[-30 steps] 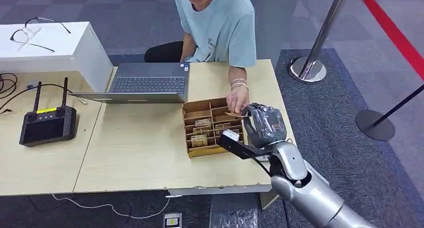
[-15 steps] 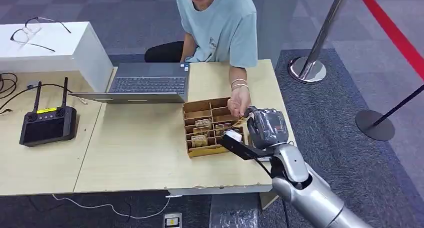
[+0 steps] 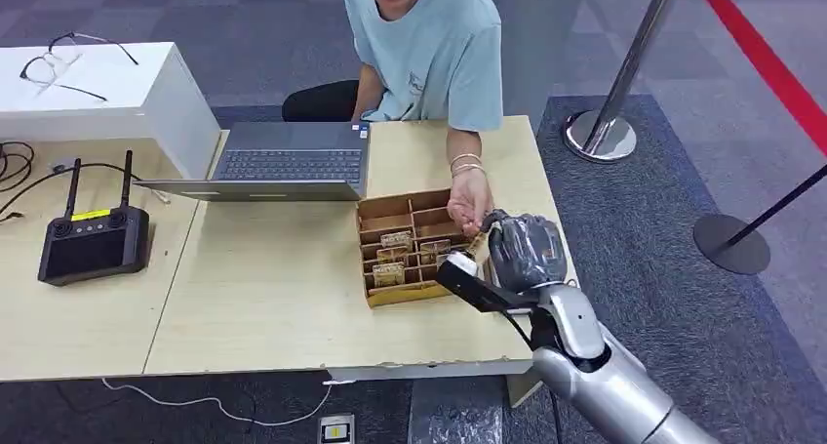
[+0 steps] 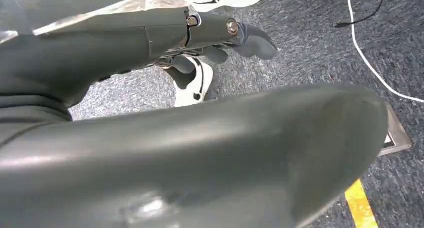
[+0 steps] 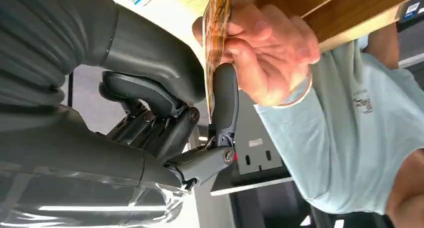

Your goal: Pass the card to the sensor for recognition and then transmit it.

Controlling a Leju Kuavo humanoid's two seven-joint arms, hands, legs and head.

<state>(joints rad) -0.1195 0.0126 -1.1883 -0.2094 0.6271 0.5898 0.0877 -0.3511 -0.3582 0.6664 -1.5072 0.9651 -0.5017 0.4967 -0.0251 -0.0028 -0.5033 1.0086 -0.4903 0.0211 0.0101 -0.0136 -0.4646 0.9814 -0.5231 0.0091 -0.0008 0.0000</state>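
The right hand [image 3: 524, 252] hovered at about 4 o'clock of the surface [image 3: 293, 298], just beside the right edge of the cardboard divider box [image 3: 414, 247], and over the past second it had sunk a little and drawn slightly back toward the robot while the person's hand [image 3: 469, 202] slid from the box's upper right cell down to meet it. In the right wrist view the card [image 5: 216, 42] stood on edge between a dark finger [image 5: 225, 95] and the thick grey thumb, so the robot was pinching it, while the person's hand closed on the same card from the other side; both parties were touching it at once. This read as the handover stage: the card looked ready to pass across, and whether the sensor had recognised it beforehand could not be told from these views. The likely next need was for the fingers to loosen so the person could draw the card away; a grip kept too firm could bend it. The left hand [image 4: 210, 42] hung low over the grey carpet, fingers loosely curled around nothing, well apart from the exchange
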